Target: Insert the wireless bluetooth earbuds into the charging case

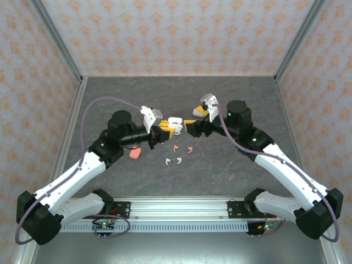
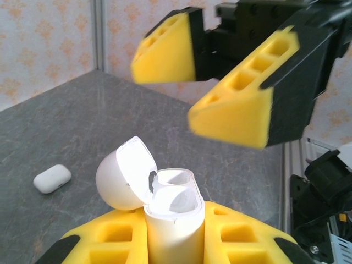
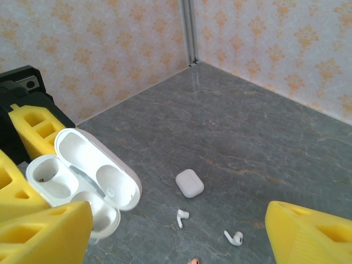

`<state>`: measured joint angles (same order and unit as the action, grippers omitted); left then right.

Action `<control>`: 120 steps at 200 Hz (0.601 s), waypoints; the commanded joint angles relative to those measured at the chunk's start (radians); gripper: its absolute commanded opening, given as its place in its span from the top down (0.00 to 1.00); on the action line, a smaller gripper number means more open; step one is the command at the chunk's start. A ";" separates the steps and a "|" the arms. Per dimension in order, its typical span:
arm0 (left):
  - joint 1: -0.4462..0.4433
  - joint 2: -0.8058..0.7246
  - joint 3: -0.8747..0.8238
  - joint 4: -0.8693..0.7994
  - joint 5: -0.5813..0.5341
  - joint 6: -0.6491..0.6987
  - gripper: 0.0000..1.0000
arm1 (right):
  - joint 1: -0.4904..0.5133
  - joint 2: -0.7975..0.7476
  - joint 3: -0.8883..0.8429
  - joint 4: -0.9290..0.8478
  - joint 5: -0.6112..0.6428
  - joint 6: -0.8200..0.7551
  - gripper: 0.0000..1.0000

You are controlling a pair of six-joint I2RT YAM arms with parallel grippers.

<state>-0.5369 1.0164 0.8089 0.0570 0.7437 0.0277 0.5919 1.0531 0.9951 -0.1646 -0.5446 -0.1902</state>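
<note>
My left gripper (image 1: 169,128) is shut on an open white charging case (image 2: 173,220), held upright between its yellow pads above the table. The lid (image 2: 124,176) is flipped back and both sockets look empty. My right gripper (image 1: 192,125) faces it closely with its jaws open and nothing between them; its yellow fingers (image 2: 236,110) hang just above the case mouth. Seen from the right wrist, the open case (image 3: 82,181) sits at the left, beside my right gripper (image 3: 176,239). Two white earbuds (image 3: 182,216) (image 3: 235,237) lie on the table below. Two coral earbuds (image 1: 175,148) (image 1: 190,148) lie near them.
A closed white case (image 3: 190,183) rests on the grey table (image 1: 231,99) beyond the earbuds. A coral case (image 1: 135,153) lies beside my left forearm. Patterned walls close the back and sides. Metal frame posts (image 1: 55,38) stand at the corners.
</note>
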 commanded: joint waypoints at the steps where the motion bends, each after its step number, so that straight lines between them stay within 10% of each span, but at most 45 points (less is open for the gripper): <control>1: -0.006 -0.054 -0.034 0.009 -0.077 0.018 1.00 | -0.008 -0.034 0.029 -0.091 0.113 0.096 0.18; 120: -0.006 -0.341 -0.107 -0.034 -0.026 -0.003 1.00 | 0.106 0.231 -0.146 0.002 -0.020 0.391 0.33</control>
<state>-0.5369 0.7261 0.7094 0.0082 0.6567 0.0315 0.6407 1.1984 0.8692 -0.2539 -0.5144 0.1753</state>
